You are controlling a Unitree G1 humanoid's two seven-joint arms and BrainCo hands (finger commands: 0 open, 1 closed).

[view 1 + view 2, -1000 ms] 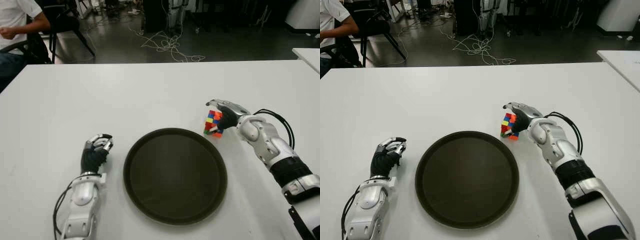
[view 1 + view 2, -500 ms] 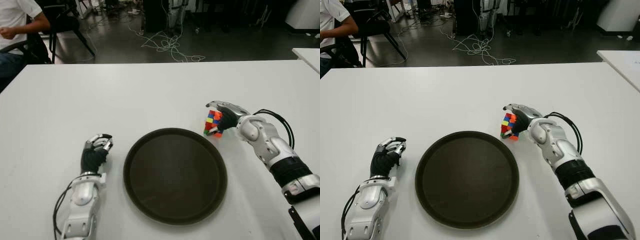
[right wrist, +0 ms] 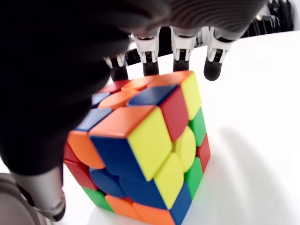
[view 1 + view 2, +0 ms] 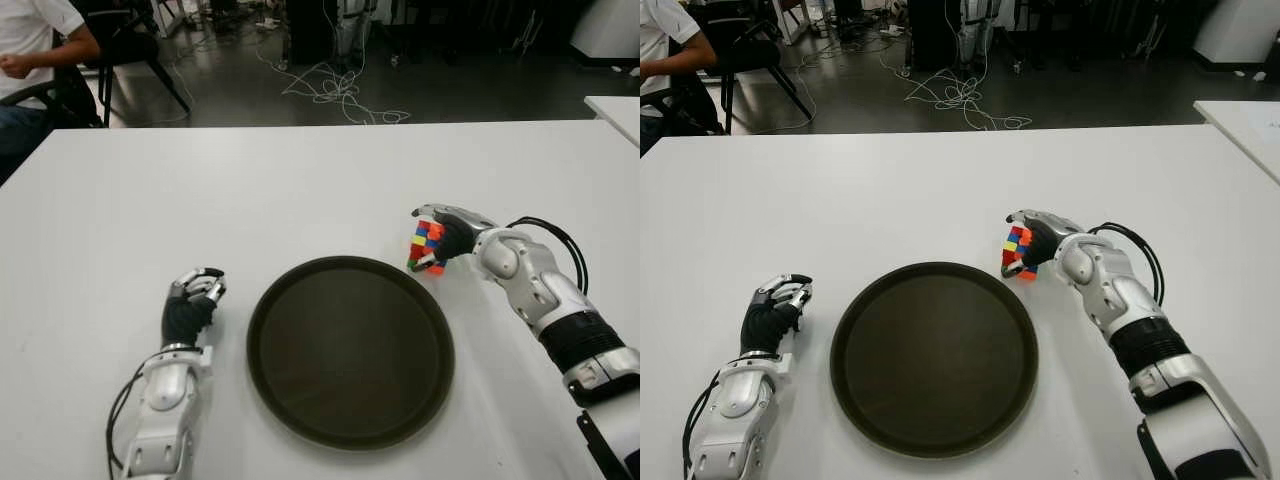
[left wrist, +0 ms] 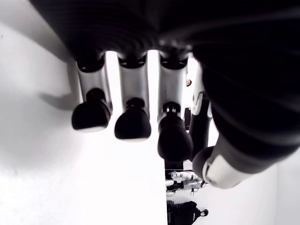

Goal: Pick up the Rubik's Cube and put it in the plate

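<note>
The Rubik's Cube [image 4: 426, 247] sits tilted on the white table [image 4: 300, 190], just beyond the right far rim of the round dark plate [image 4: 350, 350]. My right hand [image 4: 441, 238] is open around it. Its fingers [image 3: 179, 49] reach out past the cube's [image 3: 145, 145] far side, the palm presses one side and the thumb sits low by its base. The cube still touches the table. My left hand [image 4: 192, 295] shows left of the plate, fingers [image 5: 132, 123] curled with nothing in them.
A second white table's corner [image 4: 618, 108] shows at the far right. A seated person [image 4: 30, 60] and a chair are beyond the table's far left corner, with cables [image 4: 335, 90] on the floor behind.
</note>
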